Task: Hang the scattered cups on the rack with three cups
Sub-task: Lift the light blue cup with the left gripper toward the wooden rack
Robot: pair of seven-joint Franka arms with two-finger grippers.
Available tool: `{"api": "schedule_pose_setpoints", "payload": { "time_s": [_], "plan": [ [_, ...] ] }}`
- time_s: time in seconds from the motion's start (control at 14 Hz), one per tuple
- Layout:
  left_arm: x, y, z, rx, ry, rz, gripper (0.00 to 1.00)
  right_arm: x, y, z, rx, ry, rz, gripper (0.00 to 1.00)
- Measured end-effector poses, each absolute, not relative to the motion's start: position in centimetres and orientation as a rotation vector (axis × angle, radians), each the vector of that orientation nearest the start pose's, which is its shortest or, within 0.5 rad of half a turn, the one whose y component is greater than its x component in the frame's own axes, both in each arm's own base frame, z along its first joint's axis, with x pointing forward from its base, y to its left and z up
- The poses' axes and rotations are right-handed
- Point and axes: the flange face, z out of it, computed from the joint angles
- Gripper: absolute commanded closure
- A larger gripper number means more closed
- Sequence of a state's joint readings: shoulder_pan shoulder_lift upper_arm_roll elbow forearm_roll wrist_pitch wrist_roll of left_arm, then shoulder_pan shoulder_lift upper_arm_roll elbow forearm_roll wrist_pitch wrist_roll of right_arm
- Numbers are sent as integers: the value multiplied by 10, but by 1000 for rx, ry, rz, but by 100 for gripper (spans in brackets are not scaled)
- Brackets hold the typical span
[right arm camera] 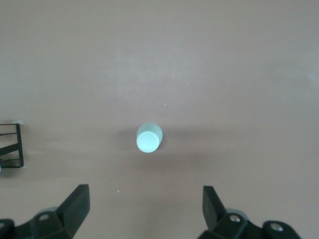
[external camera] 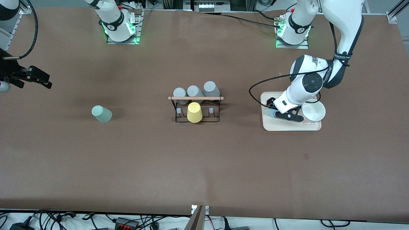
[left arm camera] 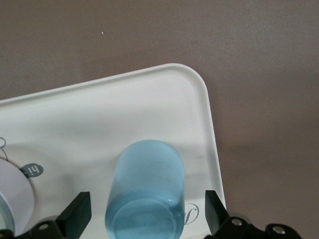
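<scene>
Your right gripper (external camera: 40, 80) waits with fingers spread over bare table at its own arm's end; the mint green cup (external camera: 101, 114) stands alone toward that end and would topple if clipped on approach. The rack (external camera: 196, 108) at centre carries three grey cups (external camera: 195, 92) and a yellow cup (external camera: 194, 112), leaving tight clearance. Your left gripper (left arm camera: 147, 211) straddles the light blue cup (left arm camera: 146, 191) on the beige tray (left arm camera: 149, 104), unclenched; closing off-centre could squirt the smooth cup sideways into the white bowl (external camera: 313, 111).
</scene>
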State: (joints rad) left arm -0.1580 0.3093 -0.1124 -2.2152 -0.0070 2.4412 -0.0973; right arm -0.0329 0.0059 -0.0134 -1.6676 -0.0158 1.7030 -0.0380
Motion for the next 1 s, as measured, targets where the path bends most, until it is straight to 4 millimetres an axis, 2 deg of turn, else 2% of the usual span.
{"api": "schedule_pose_setpoints", "payload": {
  "time_s": [0.21, 0.29, 0.36, 0.5, 0.57, 0.64, 0.71, 0.86, 1.0],
  "plan": [
    [521, -144, 224, -3154, 255, 124, 0, 565, -28, 587, -3158, 10, -46, 0],
    [520, -144, 220, -3157, 254, 109, 5, 565, -28, 587, -3158, 10, -45, 0],
    [518, -143, 215, -3160, 253, 91, 15, 565, -28, 587, -3158, 10, -45, 0],
    [514, -140, 206, -3162, 246, 86, 47, 565, -28, 587, -3158, 10, -45, 0],
    [513, -139, 203, -3161, 243, 93, 60, 565, -28, 587, -3158, 10, -45, 0],
    [513, -139, 204, -3162, 243, 89, 67, 565, -28, 587, -3158, 10, -45, 0],
    [513, -139, 206, -3162, 243, 85, 72, 565, -28, 587, -3158, 10, -45, 0],
    [515, -139, 207, -3163, 243, 74, 75, 565, -28, 587, -3158, 10, -45, 0],
    [526, -141, 226, -3166, 244, 39, 76, 565, -28, 587, -3158, 10, -45, 0]
  ]
}}
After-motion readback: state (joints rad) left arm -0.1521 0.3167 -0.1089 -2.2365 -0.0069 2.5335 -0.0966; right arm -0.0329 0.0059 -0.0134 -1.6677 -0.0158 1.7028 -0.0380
